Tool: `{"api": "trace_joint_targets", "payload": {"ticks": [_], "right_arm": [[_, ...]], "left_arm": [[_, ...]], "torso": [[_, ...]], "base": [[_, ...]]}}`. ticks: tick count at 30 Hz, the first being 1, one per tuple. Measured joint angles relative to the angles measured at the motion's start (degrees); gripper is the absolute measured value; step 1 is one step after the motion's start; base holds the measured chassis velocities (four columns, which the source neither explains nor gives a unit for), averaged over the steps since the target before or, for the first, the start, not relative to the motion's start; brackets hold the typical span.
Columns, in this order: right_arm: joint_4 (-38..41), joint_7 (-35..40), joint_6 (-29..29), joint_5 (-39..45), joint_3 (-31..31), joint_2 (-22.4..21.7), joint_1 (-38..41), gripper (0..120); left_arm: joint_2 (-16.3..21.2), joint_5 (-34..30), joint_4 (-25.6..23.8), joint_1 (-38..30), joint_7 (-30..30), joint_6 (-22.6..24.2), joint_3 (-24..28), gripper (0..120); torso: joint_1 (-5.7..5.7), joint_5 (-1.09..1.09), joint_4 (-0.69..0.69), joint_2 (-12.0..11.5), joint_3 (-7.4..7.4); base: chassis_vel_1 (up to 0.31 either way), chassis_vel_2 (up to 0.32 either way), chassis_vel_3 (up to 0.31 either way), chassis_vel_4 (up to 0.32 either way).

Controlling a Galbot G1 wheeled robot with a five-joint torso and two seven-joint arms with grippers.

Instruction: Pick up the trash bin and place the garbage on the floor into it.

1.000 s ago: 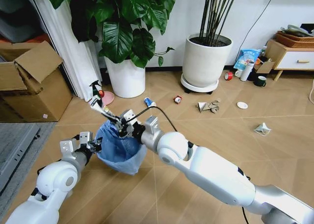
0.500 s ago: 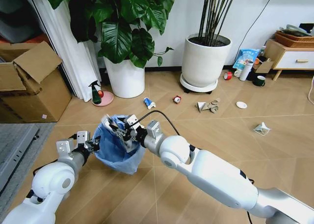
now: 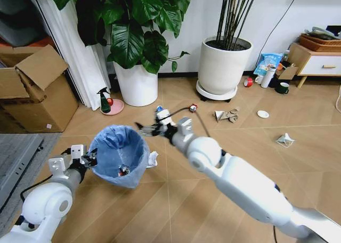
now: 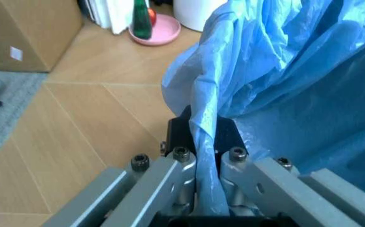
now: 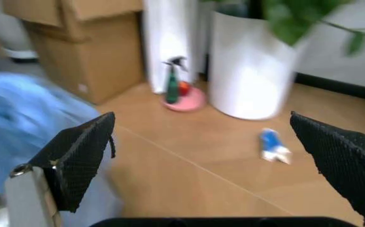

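Left gripper [image 4: 206, 156]: grey metal fingers with bolt heads, jaws pinched tight on a fold of the bag at the rim of the trash bin [image 3: 118, 155]; in the head view it sits at the bin's left side, held above the floor [image 3: 160, 211].

Trash bin: small, round, tapered, lined with a crinkly light-blue plastic bag [image 4: 283, 71]. A small dark and red item lies at the bottom, too small to make out. A white scrap [image 3: 152, 159] lies on the floor just beside the bin's right side, partly hidden by it.

Right gripper [image 3: 151, 129]: black textured pads, jaws spread wide and empty, hovering just beyond the bin's rim; blurred in the head view. Its white arm runs back to the lower right and is cut off at the frame edge.

Floor: light tan wood-look boards in a chevron pattern.

Litter farther out, all on the floor: blue can [image 5: 272, 146], crushed, near the plant pot [image 3: 138, 83]; red can [image 3: 193, 107]; torn cardboard bits [image 3: 227, 115]; small white lid [image 3: 263, 114]; crumpled white paper [image 3: 285, 140], well apart to the right.

Background: green spray bottle [image 3: 104, 101] on a pink dish [image 3: 115, 106]; cardboard box [image 3: 32, 88] at left, cut off.
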Motion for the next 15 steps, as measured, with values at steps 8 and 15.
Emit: {"api": "trace_joint_targets", "payload": {"ticks": [8,15], "right_arm": [[1.44,-2.54,0.03,-4.45,10.08,-5.0,-11.14,100],[1.67,-4.94,0.81,-7.86,15.18,-5.88,-18.07,100]], "left_arm": [[-1.97,2.41,-1.82,1.3,0.17,-0.67,-0.52,0],[-2.26,2.74,-2.47,1.57,0.18,-0.82,-0.41,0]], "torso": [[0.0,0.01,-0.01,0.0,0.0],[0.0,0.02,0.0,0.0,0.0]], "base": [[0.0,0.0,0.0,0.0],[0.0,0.0,0.0,0.0]]}}
